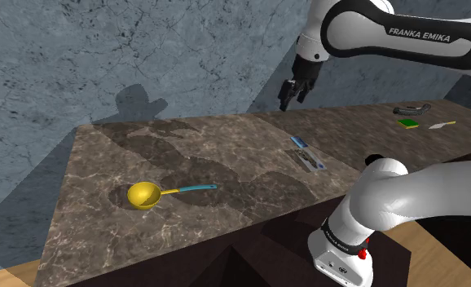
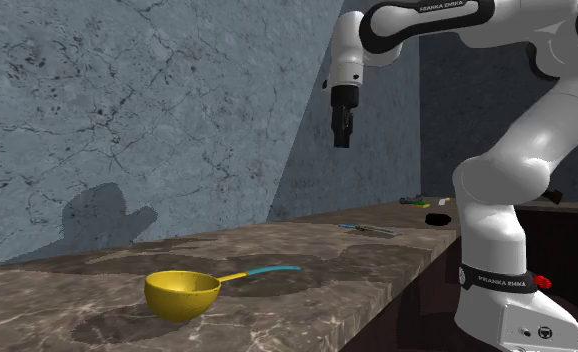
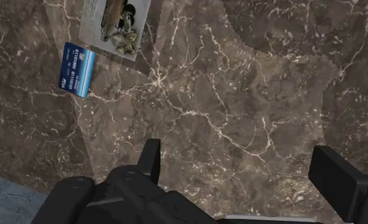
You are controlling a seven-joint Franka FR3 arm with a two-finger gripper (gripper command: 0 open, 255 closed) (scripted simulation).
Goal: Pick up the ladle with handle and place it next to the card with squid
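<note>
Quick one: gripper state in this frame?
Gripper: open, holding nothing; the ladle lies apart from it on the counter.

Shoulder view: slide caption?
Open claw hovers above the counter; yellow ladle lies untouched, well apart from the cards.

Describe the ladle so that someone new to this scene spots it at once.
Start at the long brown marble counter under the blue-grey wall. Toward the shoulder view's left, away from the two flat cards, the ladle lies alone. It is the one item there with a round yellow bowl and a thin teal handle.
</note>
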